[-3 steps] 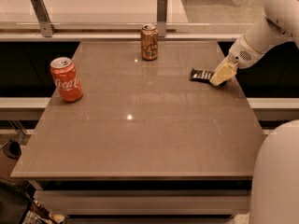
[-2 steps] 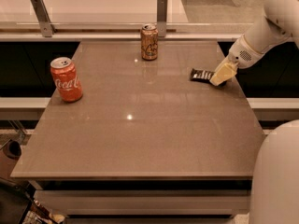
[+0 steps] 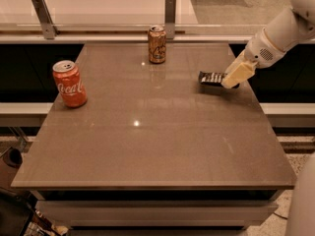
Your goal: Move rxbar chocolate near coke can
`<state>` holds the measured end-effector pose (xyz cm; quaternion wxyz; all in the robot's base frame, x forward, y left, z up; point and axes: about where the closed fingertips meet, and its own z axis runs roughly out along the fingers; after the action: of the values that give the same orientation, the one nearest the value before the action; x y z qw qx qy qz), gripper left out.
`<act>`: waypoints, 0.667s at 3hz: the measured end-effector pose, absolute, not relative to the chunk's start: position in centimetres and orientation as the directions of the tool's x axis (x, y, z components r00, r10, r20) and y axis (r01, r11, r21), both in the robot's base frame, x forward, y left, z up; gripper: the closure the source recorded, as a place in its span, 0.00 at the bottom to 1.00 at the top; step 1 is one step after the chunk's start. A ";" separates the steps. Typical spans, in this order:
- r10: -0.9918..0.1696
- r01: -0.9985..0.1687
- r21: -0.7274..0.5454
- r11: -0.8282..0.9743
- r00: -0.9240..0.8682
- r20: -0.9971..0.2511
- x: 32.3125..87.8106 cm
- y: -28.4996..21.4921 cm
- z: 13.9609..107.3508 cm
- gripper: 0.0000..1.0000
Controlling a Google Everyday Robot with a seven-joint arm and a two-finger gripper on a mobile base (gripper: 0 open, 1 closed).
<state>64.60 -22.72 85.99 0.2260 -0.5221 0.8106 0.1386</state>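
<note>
The rxbar chocolate (image 3: 211, 77) is a small dark flat bar with pale lettering, held just above the table's right side. My gripper (image 3: 233, 76) hangs down over its right end, its cream fingers covering that end. The coke can (image 3: 69, 84), red-orange with white script, stands upright near the table's left edge, far from the bar.
A brown-orange patterned can (image 3: 157, 44) stands upright at the back middle of the grey-brown table (image 3: 147, 141). Two metal rail posts (image 3: 44, 16) rise behind the table's back edge. My white arm (image 3: 280, 33) reaches in from the upper right.
</note>
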 end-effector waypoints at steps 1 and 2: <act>-0.802 -0.930 -0.051 0.364 -0.285 -0.525 62.9 -21.0 88.0 1.00; -0.830 -0.942 -0.093 0.322 -0.234 -0.506 61.4 -18.3 88.9 1.00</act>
<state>61.41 -18.34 88.94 0.2402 -0.5704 0.7767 0.1169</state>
